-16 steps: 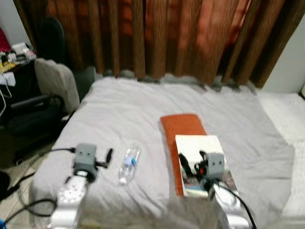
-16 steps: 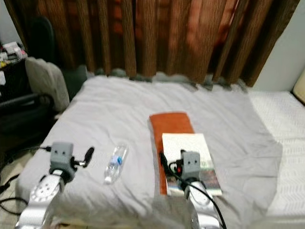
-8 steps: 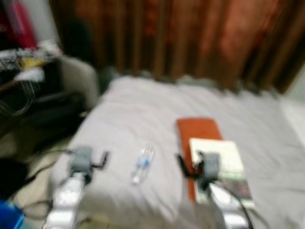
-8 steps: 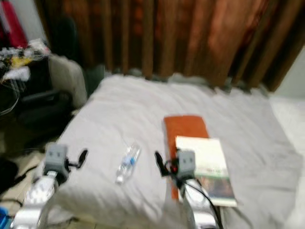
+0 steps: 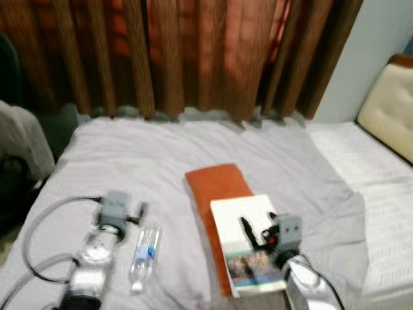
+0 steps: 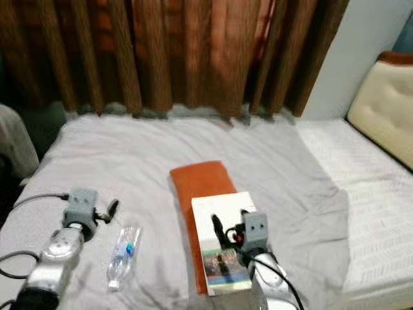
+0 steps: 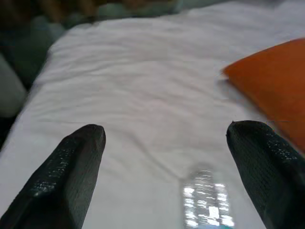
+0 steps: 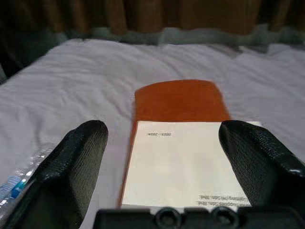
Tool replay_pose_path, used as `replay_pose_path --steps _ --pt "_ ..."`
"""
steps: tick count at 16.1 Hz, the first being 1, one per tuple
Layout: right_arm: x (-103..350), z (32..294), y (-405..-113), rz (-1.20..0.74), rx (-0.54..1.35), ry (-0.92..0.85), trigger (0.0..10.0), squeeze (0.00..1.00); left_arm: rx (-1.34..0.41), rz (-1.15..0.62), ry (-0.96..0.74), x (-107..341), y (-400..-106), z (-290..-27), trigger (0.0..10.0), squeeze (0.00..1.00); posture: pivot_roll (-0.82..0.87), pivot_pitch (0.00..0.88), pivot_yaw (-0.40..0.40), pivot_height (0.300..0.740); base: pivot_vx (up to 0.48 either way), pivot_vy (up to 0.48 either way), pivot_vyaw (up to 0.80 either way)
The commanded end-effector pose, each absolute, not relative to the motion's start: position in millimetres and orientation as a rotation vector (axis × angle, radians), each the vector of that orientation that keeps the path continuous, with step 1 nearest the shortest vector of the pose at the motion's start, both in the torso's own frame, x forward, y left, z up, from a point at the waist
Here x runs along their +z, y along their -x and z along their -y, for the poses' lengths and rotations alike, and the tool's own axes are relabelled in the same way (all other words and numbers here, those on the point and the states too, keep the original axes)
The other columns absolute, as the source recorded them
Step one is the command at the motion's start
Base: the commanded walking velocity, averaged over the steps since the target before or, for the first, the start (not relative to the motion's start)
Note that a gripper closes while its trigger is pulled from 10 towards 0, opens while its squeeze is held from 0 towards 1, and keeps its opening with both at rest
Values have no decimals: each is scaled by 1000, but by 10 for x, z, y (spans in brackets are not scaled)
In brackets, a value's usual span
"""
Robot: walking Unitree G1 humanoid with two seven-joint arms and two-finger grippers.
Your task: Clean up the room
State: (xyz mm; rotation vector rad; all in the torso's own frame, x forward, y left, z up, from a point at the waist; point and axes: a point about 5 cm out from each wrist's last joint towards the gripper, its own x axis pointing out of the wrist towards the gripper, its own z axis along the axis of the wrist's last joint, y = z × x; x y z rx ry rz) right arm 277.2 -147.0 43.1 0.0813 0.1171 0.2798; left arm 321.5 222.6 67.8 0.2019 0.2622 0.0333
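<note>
Jaws of both grippers are standing spread and empty: the right gripper (image 8: 162,157) is hovering over the white book (image 5: 248,242), the left gripper (image 7: 167,157) over the plastic bottle (image 5: 143,257). Both are lying near the bed's (image 5: 129,155) side edge, the book overlapping an orange cloth (image 5: 216,184). The bottle is probably light, slippery, crushable; grasping its midsection seems best.

From my remote station: a bed (image 5: 161,155) spread with a rumpled grey sheet below brown curtains. On it lie a clear plastic water bottle (image 5: 143,257), and beside it an orange cloth (image 5: 216,194) with a white book (image 5: 248,242) resting across its near end.
</note>
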Motion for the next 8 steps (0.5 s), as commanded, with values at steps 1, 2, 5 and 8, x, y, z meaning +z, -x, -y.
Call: replay_pose_path --steps 1,2,5,8 --pt "516 1636 -2659 -101 249 -80 10000 0 25 -288 -212 649 -3313 -2172 10000 0 -65 159 -105 740 0 0 0" --pt "573 1680 -2514 -106 250 -81 10000 0 39 -316 -210 617 -3346 -2200 10000 0 -101 213 -119 740 0 0 0" --pt "809 1742 -2129 -106 293 -33 10000 0 33 -342 -209 571 -3358 -2172 10000 0 -202 384 -158 740 0 0 0" --pt "964 1838 -1872 -154 262 -40 10000 0 128 -272 -239 760 -3465 -2330 10000 0 -288 529 -207 740 0 0 0"
